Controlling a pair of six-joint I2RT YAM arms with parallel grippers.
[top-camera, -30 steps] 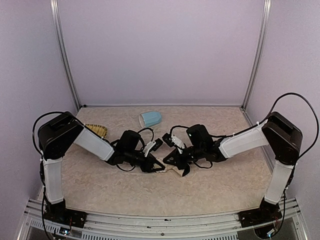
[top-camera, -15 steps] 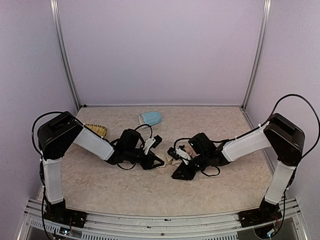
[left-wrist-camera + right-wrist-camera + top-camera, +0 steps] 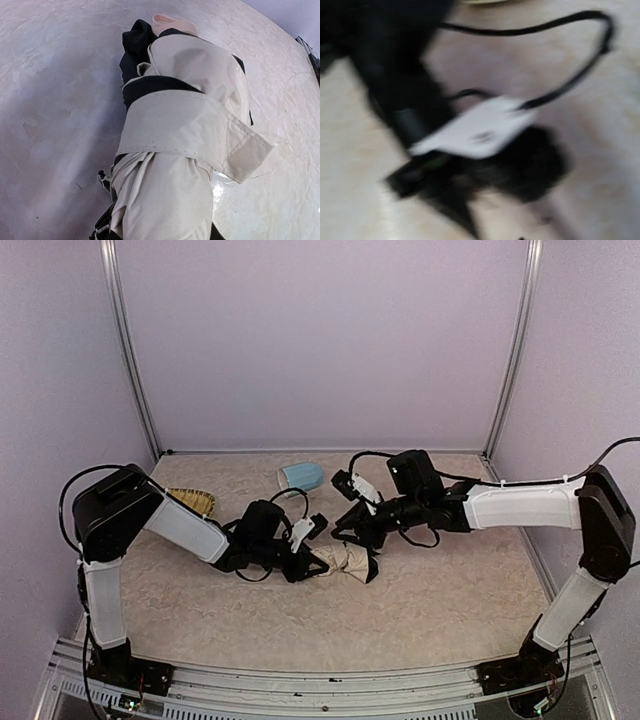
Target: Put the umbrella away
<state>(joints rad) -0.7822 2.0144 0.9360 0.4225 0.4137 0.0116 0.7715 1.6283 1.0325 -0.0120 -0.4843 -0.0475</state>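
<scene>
As the right end effector (image 3: 348,528), spread unclear, withdrew, the left end effector (image 3: 305,564) alone pinched the strapped cream-beige folding umbrella (image 3: 347,560); bundling seemed done.

mug (image 3: 301,477): light-blue, rear centre | woven tray (image 3: 193,501): yellow, left | table (image 3: 450,590): marbled beige

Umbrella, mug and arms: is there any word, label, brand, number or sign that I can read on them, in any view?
No text can be read in any view.
umbrella: plain cream fabric, no label or brand shows.
light-blue mug: too small to tell whether it bears any print.
white plate in the right wrist view: blurred, nothing readable.
</scene>
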